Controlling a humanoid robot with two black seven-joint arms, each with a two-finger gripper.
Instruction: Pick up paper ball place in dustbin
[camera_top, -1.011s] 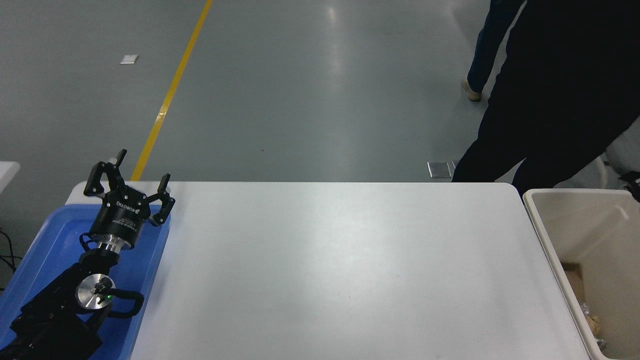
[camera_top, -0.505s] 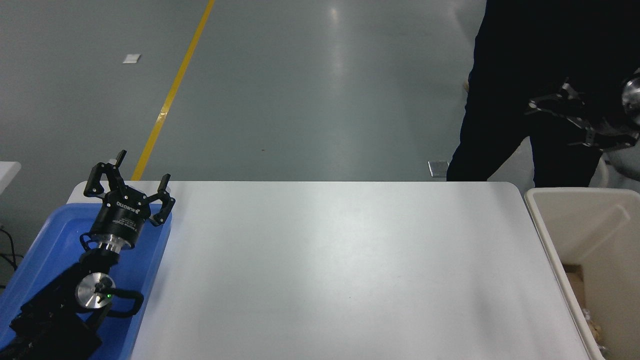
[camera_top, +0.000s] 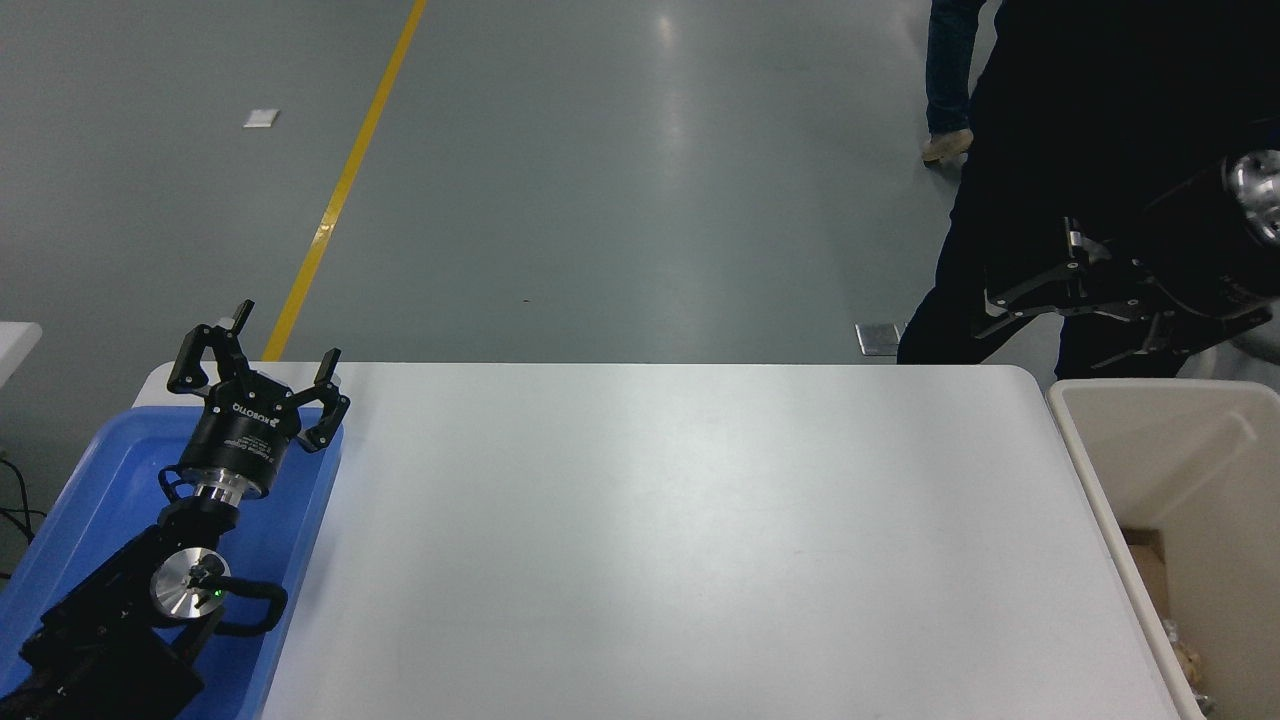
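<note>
The right gripper (camera_top: 1040, 310) hangs with fingers spread and nothing between them, at three o'clock, above the far rim of the dustbin (camera_top: 1085, 470) and against a dark-clothed person (camera_top: 1090, 130). We see no paper ball on the white table (camera_top: 680, 540); scraps lie in the bin's near corner. We judge a retreat clear of the rim best. The left gripper (camera_top: 262, 375), spread, sits parked at eight o'clock over the blue tray (camera_top: 90, 500).

table (camera_top: 680, 540) white | tray (camera_top: 90, 500) blue | dustbin (camera_top: 1180, 470) cream-beige | floor stripe (camera_top: 340, 190) yellow
</note>
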